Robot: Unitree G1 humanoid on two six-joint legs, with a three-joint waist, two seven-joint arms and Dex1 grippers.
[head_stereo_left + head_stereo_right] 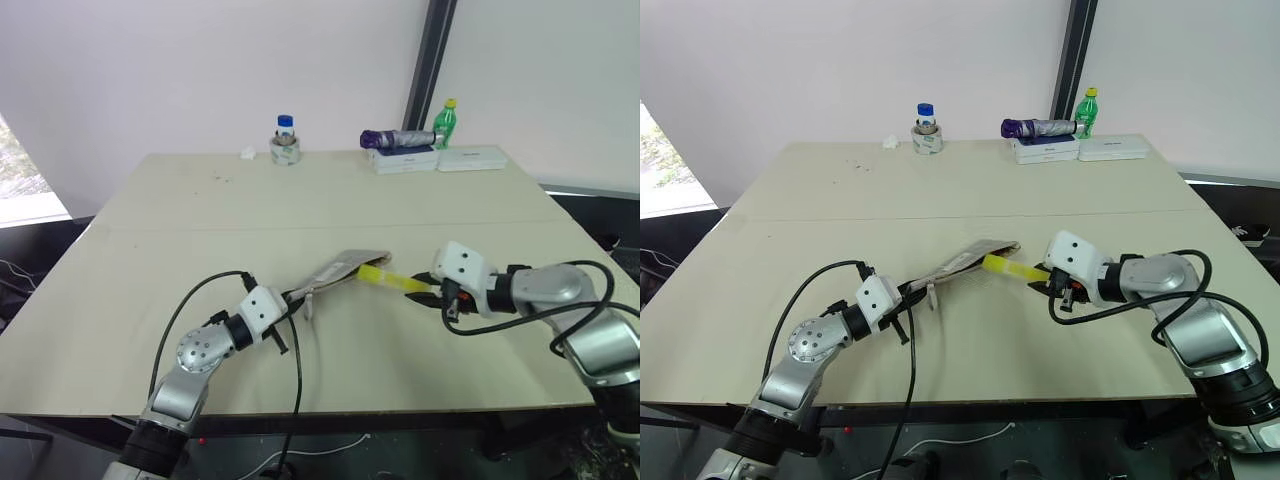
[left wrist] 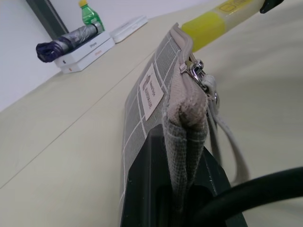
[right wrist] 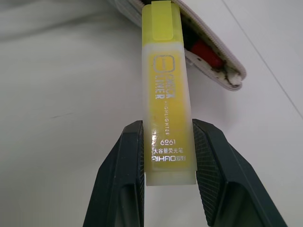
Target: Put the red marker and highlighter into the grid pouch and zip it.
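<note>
Room: we see a pale wall and a beige counter (image 1: 200, 260).
Far edge of counter: a small jar with blue lid (image 1: 286, 140), a folded purple umbrella (image 1: 398, 138) on white boxes (image 1: 404, 160), and a green bottle (image 1: 445, 123).
Grid pouch (image 1: 338, 273): it is lifted at one end, its mouth open toward the right arm.
Left gripper (image 1: 283, 318): its fingers (image 2: 147, 189) are closed on the near end of the grid pouch.
Highlighter (image 3: 168, 94): its cap end is at the pouch mouth, touching it.
Right gripper (image 1: 428, 290): its fingers (image 3: 123, 179) clamp the back end of the highlighter.
Red marker (image 3: 204, 49): we see it inside the pouch opening, beside the highlighter.
</note>
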